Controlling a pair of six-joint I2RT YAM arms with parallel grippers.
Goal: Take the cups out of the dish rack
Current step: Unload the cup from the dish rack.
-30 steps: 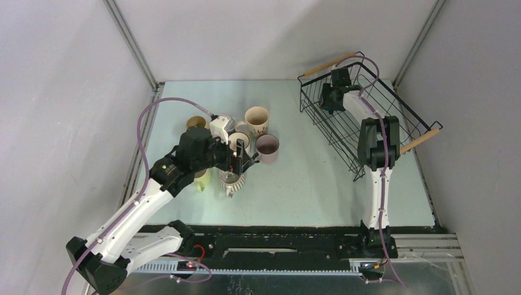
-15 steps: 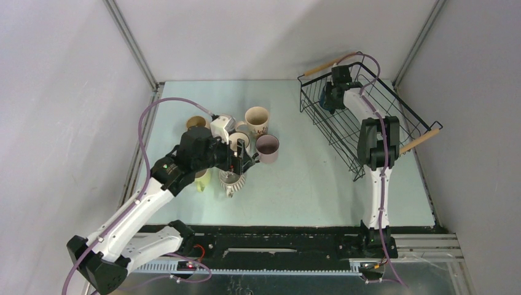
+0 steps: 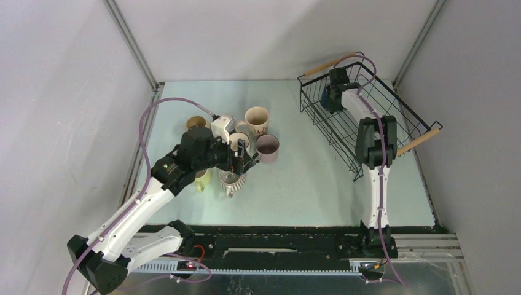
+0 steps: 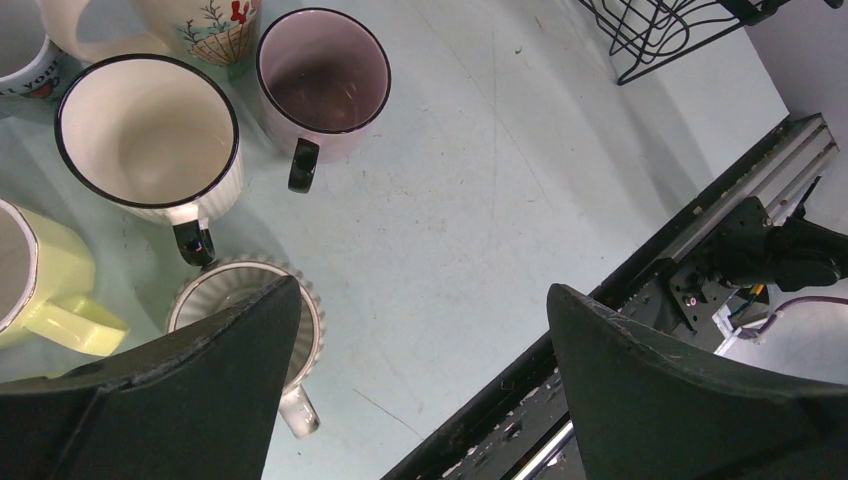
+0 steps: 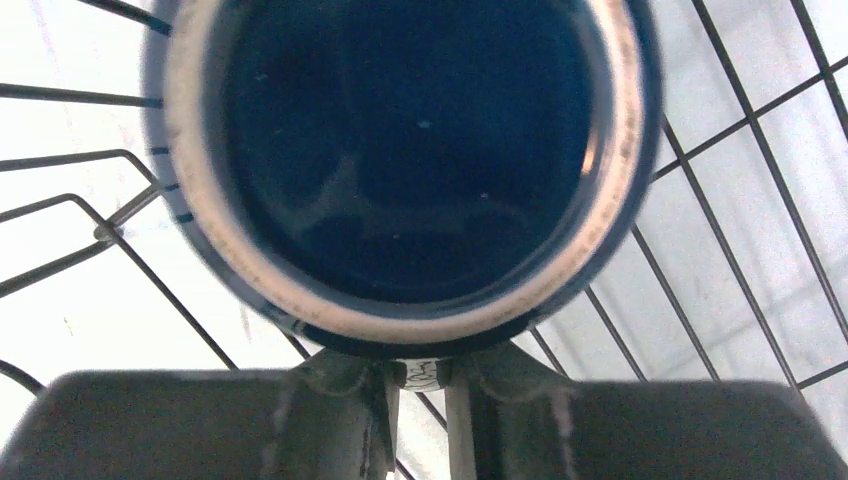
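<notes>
Cups [image 3: 257, 120] cluster left on the table [image 3: 307, 184]; one cup [image 5: 400, 160] lies in the dish rack [image 3: 329, 64], right.

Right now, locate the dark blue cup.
Top view, far right: the dark blue cup sits in the far end of the black wire dish rack, by its wooden handle, at the right pincer.

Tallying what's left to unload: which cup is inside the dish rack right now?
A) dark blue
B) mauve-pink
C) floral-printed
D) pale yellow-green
A: the right wrist view shows the dark blue cup over the wires of the dish rack, right at the right end effector.
</notes>
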